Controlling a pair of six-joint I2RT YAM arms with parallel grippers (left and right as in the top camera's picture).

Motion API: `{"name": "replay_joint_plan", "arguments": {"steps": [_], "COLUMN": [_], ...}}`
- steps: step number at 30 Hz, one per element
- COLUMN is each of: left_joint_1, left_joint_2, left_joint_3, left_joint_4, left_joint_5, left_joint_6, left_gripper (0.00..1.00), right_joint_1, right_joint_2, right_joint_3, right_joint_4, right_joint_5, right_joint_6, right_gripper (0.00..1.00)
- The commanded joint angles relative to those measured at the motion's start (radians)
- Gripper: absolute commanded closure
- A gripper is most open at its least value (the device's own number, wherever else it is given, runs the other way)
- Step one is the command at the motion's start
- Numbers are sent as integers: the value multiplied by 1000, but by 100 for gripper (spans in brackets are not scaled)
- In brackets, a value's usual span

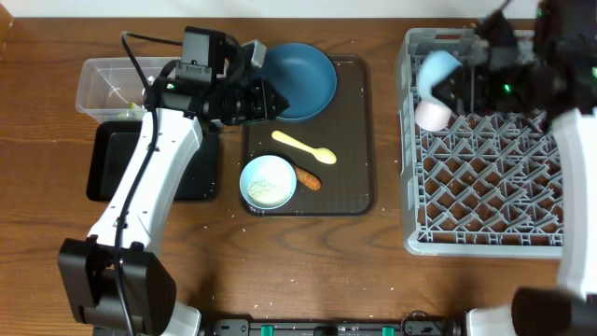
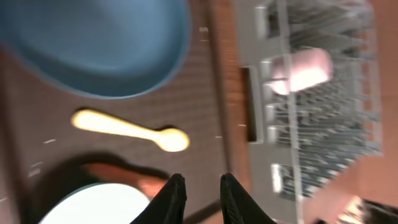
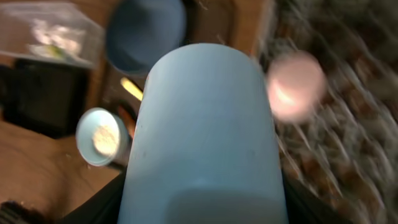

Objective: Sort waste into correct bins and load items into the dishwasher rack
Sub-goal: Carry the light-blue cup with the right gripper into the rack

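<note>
Rack-loading in progress: large square grey lattice dishwasher rack point(image 1: 485, 187) directly below the right gripper point(image 1: 459, 86), clenched around the pale blue cylindrical cup point(image 3: 202, 124), probably to park it beside the pink cup point(image 1: 432, 114) just off the jaws. Left gripper point(image 2: 200, 186) empty, barely parted, wrist pitched down; small pale yellow spoon point(image 2: 127, 129) just ahead.

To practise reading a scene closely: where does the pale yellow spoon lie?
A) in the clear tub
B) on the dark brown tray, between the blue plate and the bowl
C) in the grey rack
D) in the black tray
B: the overhead view shows the spoon lying on the dark brown tray, between the blue plate and the bowl.
</note>
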Motion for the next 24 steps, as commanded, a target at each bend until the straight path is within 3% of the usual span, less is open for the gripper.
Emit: {"name": "replay_joint_plan", "arguments": {"steps": [1,7,24], "left_joint_1": [2,2,2], "left_joint_2": [2,2,2], "left_joint_3": [7,7,7], "left_joint_4": [-29,-99,-155], "left_joint_5": [-149,-244,-299], "left_joint_6": [-1,3,37], "left_gripper": [77,77,77], "right_joint_1": [14,24,27], "right_joint_2": [9,71,391], "right_joint_3": [0,-1,-1], "right_joint_4": [-91,-240,-249], "right_joint_5": [165,217,244], "right_joint_6": [81,85,96], "right_gripper": [58,57,55]}}
